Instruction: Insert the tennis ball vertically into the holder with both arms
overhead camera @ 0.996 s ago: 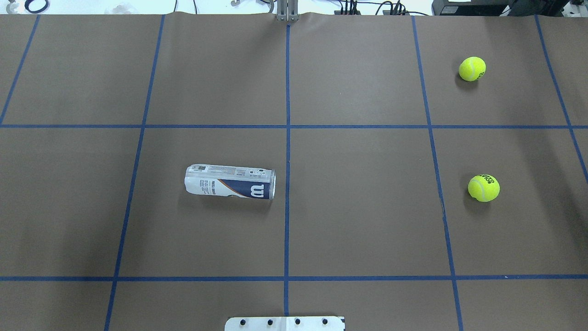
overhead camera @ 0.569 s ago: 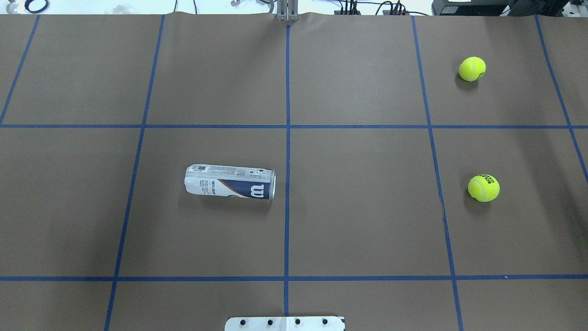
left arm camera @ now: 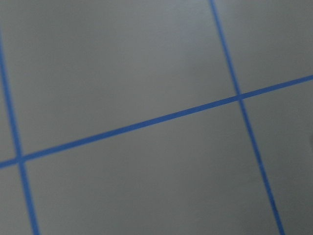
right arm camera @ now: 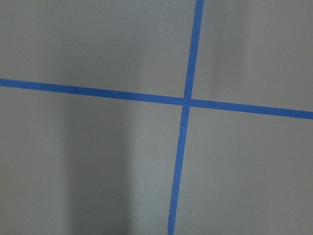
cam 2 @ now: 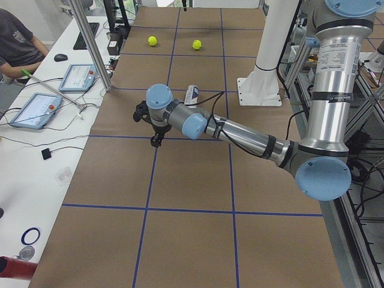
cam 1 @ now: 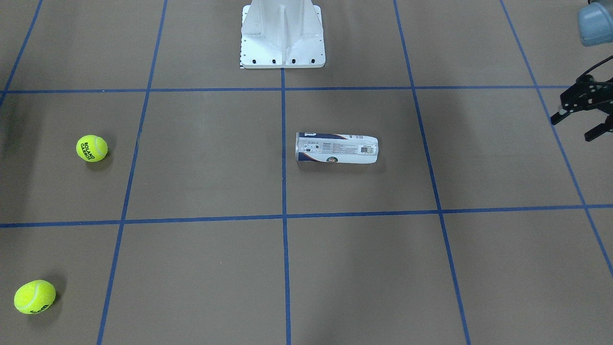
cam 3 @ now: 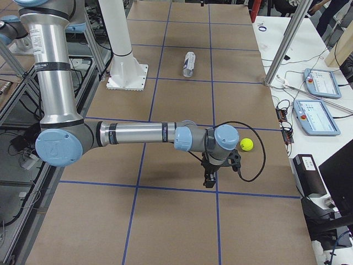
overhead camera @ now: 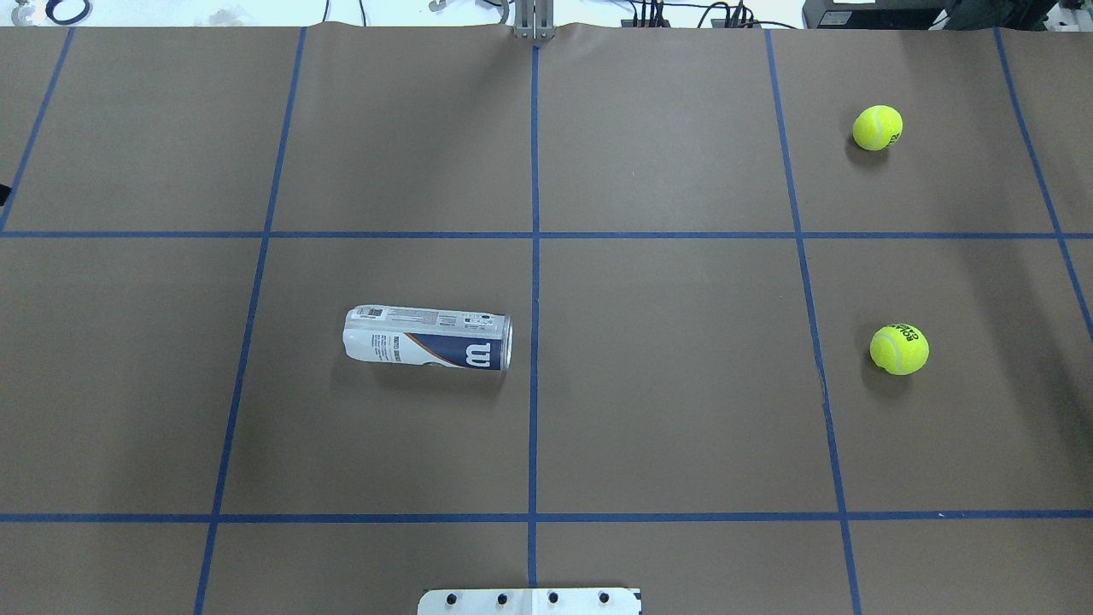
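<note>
Your left claw point(cam 1: 571, 128) hangs spread and empty at the front view's right edge, well apart from the can point(cam 1: 336, 148). The can lies on its side at the middle of the desk point(cam 1: 201, 158), its "W" logo showing from overhead. The right claw is open and empty. At far left, the upper ball point(cam 1: 91, 148) reads "ROLAND GARROS"; the lower ball point(cam 1: 34, 296) sits in the corner.

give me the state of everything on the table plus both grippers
holder, lying on its side on the table, ungripped
far tennis ball, loose on the table
near tennis ball, loose on the table
left gripper, open, empty, above the table
right gripper, open, empty, above the table
</note>
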Robot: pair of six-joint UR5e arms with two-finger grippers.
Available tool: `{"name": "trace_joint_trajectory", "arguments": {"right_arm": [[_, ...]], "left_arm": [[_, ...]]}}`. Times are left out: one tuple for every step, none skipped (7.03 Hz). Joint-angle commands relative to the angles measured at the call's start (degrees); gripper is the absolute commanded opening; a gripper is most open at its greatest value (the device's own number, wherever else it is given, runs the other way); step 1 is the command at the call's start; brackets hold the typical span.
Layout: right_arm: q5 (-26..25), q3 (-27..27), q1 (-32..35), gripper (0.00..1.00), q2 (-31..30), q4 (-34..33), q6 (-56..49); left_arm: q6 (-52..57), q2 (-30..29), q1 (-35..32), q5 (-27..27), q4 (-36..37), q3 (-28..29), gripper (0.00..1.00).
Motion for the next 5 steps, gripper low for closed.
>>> {"name": "trace_joint_trajectory", "arguments": {"right_arm": [[0.1,0.1,0.0,1.0,0.0,0.0,0.0],[0.1,0.1,0.0,1.0,0.0,-0.1,0.0],[0.1,0.1,0.0,1.0,0.0,0.0,0.0],[0.1,0.1,0.0,1.0,0.0,0.0,0.0],[0.1,0.1,0.0,1.0,0.0,0.0,0.0]], "left_arm": [[0.2,-11.6,11.6,7.1,-0.1,-0.2,0.93],[0.9,-15.6,18.2,13.6,0.2,-0.5,0.88],[1.0,-18.5,26.5,14.3,2.6,0.3,0.73],[2.4,-23.6,28.3,17.3,5.6,1.7,0.83],[2.5,-27.3,32.7,22.4,5.9,2.6,1.0]]}}
